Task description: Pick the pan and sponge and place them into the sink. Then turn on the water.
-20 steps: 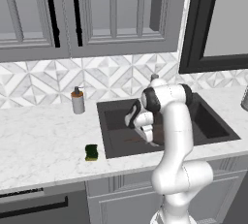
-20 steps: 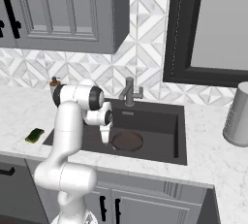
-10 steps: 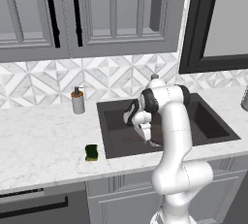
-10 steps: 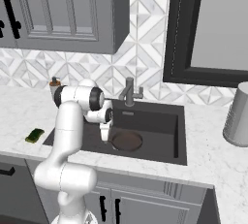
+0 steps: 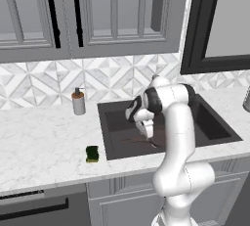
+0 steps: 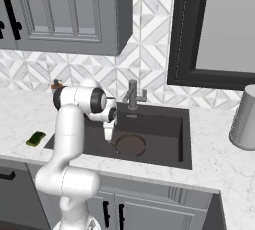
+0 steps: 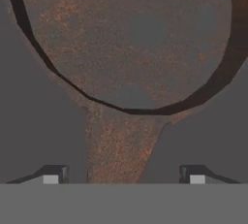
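Observation:
The reddish-brown pan [image 6: 130,145] lies on the floor of the dark sink [image 6: 164,129], its round bowl [image 7: 131,39] large in the hand view. Its handle [image 5: 132,141] runs back between my fingertips. My gripper [image 7: 121,177] hangs open just above the handle, the tips wide apart and touching nothing. From the base views the gripper [image 5: 148,133] [image 6: 107,134] points down inside the basin. The green and yellow sponge [image 5: 92,153] [image 6: 36,139] rests on the counter left of the sink. No water runs from the faucet [image 6: 132,93].
A soap bottle [image 5: 78,101] stands on the counter at the back left of the sink. A grey canister [image 6: 244,117] sits on the counter far right. Wall cabinets hang above, and a dark window frame is at the right.
My hand has shifted only slightly over the pan in the sink. The pan and the sponge have stayed where they were.

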You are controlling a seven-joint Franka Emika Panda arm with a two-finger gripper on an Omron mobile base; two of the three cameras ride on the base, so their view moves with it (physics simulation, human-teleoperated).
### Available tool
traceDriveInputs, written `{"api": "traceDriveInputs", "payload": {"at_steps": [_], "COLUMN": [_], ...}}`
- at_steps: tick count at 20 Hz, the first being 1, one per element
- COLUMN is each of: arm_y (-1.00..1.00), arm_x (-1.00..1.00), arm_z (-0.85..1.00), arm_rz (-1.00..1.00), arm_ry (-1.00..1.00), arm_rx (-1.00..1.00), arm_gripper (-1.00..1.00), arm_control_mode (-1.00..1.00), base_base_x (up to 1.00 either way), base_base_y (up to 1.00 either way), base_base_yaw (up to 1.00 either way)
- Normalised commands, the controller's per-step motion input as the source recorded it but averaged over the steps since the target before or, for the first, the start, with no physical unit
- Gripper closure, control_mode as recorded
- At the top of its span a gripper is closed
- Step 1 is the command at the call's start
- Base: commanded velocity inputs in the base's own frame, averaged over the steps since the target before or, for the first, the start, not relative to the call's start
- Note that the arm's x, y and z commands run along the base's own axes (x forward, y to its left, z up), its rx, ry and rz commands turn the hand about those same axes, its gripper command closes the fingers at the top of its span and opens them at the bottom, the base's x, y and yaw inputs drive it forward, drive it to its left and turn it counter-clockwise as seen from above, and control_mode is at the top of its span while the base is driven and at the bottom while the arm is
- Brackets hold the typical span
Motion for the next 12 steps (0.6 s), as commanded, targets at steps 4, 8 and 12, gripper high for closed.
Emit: {"api": "traceDriveInputs", "payload": {"at_steps": [4,8,12], "arm_y": [0.03,0.34,0.72], "arm_x": [-0.14,-0.53,-0.31], "arm_z": [0.83,1.00,0.99], "arm_rz": [0.00,0.00,0.26], "arm_ry": [-0.07,-0.04,0.00], "arm_rx": [0.01,0.00,0.00], "arm_gripper": [-1.00,-1.00,-1.00], "arm_control_mode": [-1.00,-1.00,-1.00], "base_base_x": [0.00,0.00,0.00], "base_base_y": [0.00,0.00,0.00], "base_base_yaw": [0.00,0.00,0.00]}}
